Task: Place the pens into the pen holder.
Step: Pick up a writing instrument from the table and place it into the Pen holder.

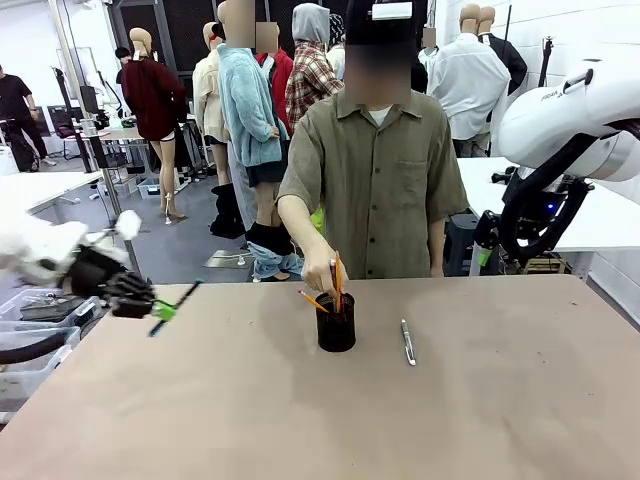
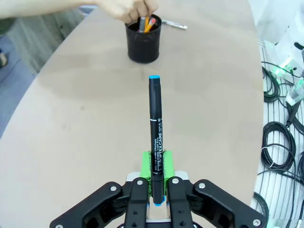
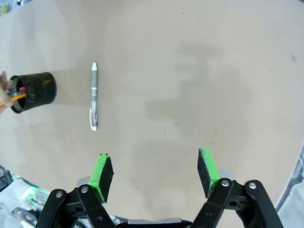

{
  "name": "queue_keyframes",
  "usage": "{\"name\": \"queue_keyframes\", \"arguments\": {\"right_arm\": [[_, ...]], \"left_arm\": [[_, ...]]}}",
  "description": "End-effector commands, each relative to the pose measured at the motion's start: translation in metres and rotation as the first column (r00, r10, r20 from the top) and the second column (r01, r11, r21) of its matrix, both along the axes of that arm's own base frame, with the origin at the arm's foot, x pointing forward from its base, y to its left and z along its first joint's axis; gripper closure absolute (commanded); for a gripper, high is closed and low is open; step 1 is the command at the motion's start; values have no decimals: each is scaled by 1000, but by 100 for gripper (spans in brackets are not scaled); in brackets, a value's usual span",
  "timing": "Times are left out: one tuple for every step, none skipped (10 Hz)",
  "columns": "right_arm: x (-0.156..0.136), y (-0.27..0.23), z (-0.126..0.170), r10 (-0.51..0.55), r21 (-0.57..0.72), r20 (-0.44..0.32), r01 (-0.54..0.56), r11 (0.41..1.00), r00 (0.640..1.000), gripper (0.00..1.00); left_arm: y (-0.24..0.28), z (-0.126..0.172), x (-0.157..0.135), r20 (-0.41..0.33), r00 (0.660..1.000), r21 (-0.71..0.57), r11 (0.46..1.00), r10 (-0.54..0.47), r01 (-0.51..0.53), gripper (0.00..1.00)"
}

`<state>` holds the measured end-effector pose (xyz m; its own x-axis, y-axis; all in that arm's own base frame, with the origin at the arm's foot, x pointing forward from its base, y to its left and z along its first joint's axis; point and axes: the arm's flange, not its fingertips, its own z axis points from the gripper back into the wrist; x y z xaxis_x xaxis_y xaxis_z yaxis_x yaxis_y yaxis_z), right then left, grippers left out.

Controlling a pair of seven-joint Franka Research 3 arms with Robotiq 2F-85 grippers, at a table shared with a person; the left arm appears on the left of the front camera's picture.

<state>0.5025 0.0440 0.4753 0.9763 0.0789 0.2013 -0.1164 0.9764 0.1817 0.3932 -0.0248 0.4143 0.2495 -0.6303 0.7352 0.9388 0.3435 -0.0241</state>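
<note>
- The black mesh pen holder (image 1: 336, 325) stands on the brown worktop (image 1: 480, 400), right in front of the person at the far side. Orange pencils (image 1: 338, 282) and a grey-barrelled pen (image 2: 141, 23) poke out of its mouth.
- The person's hand (image 1: 322, 272) sits over the pen holder's rim with its fingers on the pencils. It covers part of the mouth, so I cannot count what is inside.
- A silver-grey pen (image 1: 408, 342) lies flat on the worktop just to the right of the pen holder, apart from it and with nothing touching it.
- The left pincer (image 2: 156, 167) is clamped on the lower end of a black marker (image 2: 156, 123). The marker's blue end points toward the pen holder from well off to its left, above the worktop.
- White print runs along the marker's barrel. "CARE" can be read, but the finer lettering is too small to make out.
- The right pincer (image 3: 155, 173) hangs with its jaws wide apart and nothing between them, over bare worktop on the silver-grey pen's side of the pen holder.
</note>
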Motion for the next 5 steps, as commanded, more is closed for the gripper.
{"name": "queue_keyframes", "arguments": {"right_arm": [[1, 0, -2, 13, 20, 16, -13, 1000, 1000, 11], [1, 0, -2, 13, 20, 16, -13, 1000, 1000, 11], [1, 0, -2, 13, 20, 16, -13, 1000, 1000, 11], [1, 0, -2, 13, 20, 16, -13, 1000, 1000, 11], [1, 0, -2, 13, 20, 16, -13, 1000, 1000, 11]], "left_arm": [[28, 14, -42, 33, 995, -39, 995, 95, -94, 100], [35, 15, -53, 79, 992, -87, 992, 97, -90, 100], [38, 14, -56, 102, 990, -106, 990, 100, -89, 100], [37, 12, -58, 112, 991, -135, 989, 79, -63, 100], [39, 14, -56, 124, 991, -155, 987, 55, -36, 100]]}}
